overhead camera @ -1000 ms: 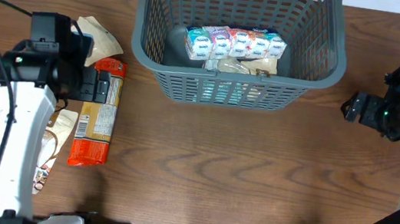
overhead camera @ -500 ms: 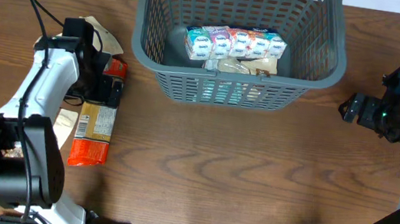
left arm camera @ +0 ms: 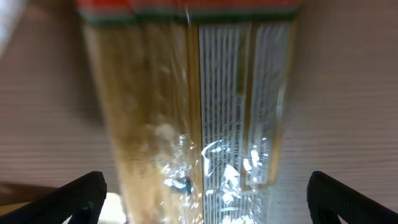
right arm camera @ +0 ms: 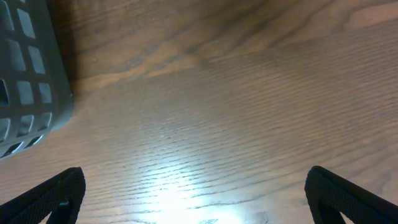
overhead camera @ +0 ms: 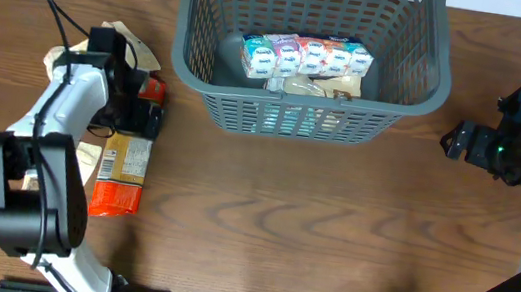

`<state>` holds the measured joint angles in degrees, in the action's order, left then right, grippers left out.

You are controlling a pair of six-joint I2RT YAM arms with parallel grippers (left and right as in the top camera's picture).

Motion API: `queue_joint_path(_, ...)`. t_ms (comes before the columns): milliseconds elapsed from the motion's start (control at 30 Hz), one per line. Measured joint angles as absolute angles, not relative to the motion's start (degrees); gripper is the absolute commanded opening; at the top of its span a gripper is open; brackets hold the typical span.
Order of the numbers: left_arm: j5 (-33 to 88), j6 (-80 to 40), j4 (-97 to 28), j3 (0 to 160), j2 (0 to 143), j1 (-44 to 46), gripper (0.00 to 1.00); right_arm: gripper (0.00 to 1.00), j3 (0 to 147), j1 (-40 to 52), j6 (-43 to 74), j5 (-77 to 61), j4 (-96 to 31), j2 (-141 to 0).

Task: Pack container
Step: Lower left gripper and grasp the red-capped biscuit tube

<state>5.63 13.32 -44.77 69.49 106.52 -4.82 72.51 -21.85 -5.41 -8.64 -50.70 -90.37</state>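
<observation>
Left arm swung round; left gripper (overhead camera: 143,116) low over the packet (overhead camera: 118,176).
Both jaws spread wide; right gripper (overhead camera: 458,140) hangs near the right edge.

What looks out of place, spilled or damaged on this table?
Nothing spilled or damaged. Several snack packets lie in a loose, skewed pile left of the basket, with the open left gripper above them.
</observation>
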Motion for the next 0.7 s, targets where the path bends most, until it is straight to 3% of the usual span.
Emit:
queue_joint_path(267,5.56,13.32,-44.53,68.05,108.66,-4.84,1.0,0.99,72.51,-21.85,-5.39,-8.84,-50.7,-90.37)
queue_joint_path(333,5.58,13.23,-44.71,68.05,108.66,-4.84,0.91,0.99,72.51,-21.85,-5.41,-8.86,-50.72,-90.37)
queue_joint_path(467,5.3,12.56,-45.3,68.05,108.66,-4.89,0.55,0.99,72.51,-21.85,-5.39,-8.99,-50.7,-90.37)
queue_joint_path(600,5.56,11.33,-45.6,68.14,108.64,-4.89,0.41,0.99,72.51,-21.85,-5.41,-9.02,-50.7,-90.37)
queue_joint_path(700,5.8,10.31,-45.95,68.25,108.38,-4.89,0.19,0.99,72.51,-21.85,-5.39,-9.04,-50.74,-90.37)
